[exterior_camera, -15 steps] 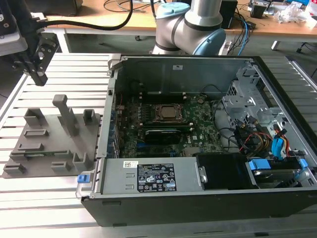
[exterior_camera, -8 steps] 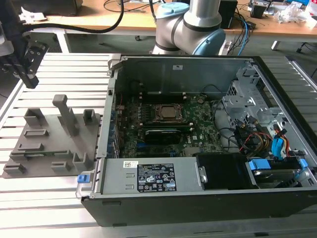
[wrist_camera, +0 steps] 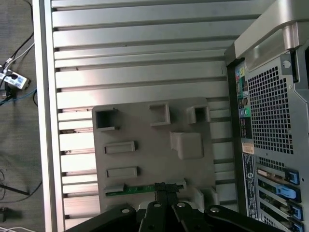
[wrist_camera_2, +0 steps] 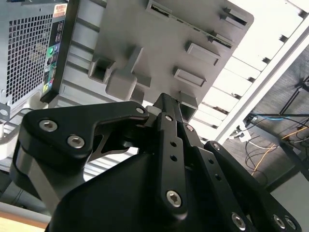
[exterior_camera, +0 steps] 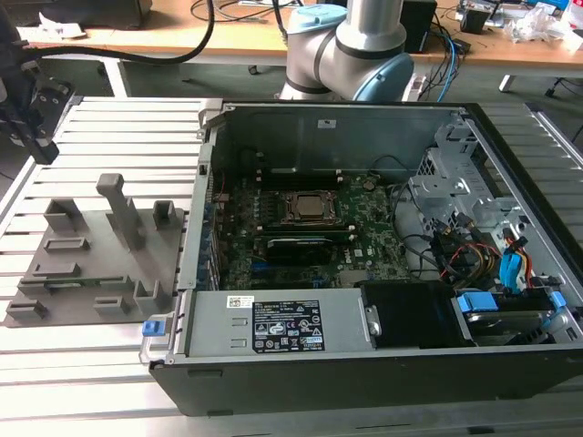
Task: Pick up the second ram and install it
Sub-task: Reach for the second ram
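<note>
The open computer case [exterior_camera: 346,390] lies on the slatted counter [exterior_camera: 82,382]. Inside the case, the CPU socket [exterior_camera: 308,206] sits centrally and the power supply [exterior_camera: 273,323] lies against the near wall. The grey fixture plate [exterior_camera: 91,270] lies just beside the case, on the exterior view's left.

Fixture [exterior_camera: 91,266] on table [exterior_camera: 91,369] (w/ second ram [wrist_camera: 140,189] in it), the exterior view's left of PC case [exterior_camera: 364,384]

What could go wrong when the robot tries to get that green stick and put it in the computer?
1. The green stick lies thin in a slot of the grey holder, with blocks close by; the gripper could bump those or pinch it crooked.
2. The gripper looks shut; coming down like that, it would likely push the stick instead of grabbing it.
3. The computer is crowded with cables, so the stick might snag going in.
</note>
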`<state>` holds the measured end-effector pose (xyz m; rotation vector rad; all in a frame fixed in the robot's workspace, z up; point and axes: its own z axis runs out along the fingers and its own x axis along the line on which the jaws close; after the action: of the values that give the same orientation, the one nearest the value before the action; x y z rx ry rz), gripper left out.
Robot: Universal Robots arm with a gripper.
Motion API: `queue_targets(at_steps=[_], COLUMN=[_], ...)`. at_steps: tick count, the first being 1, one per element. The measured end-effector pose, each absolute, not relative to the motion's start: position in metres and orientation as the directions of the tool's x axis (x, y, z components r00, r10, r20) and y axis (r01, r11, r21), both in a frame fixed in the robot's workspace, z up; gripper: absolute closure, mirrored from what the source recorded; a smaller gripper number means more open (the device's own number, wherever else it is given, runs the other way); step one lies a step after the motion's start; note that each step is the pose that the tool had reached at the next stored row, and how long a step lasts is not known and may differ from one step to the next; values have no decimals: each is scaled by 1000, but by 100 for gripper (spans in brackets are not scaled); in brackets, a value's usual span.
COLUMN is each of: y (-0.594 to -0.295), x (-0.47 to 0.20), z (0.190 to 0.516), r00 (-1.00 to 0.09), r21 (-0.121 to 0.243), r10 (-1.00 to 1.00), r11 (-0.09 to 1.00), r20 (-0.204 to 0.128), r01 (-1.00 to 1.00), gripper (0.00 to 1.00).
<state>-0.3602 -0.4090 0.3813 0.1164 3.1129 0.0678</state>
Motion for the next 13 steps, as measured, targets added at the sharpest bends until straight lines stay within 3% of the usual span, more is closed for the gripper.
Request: queue_targets(at_steps=[13], y=[-409], x=[-378], z=[375], r00=[-997], r21=[44], r10=[75], r11=[996], r20=[-24], r01=[74], gripper=[89])
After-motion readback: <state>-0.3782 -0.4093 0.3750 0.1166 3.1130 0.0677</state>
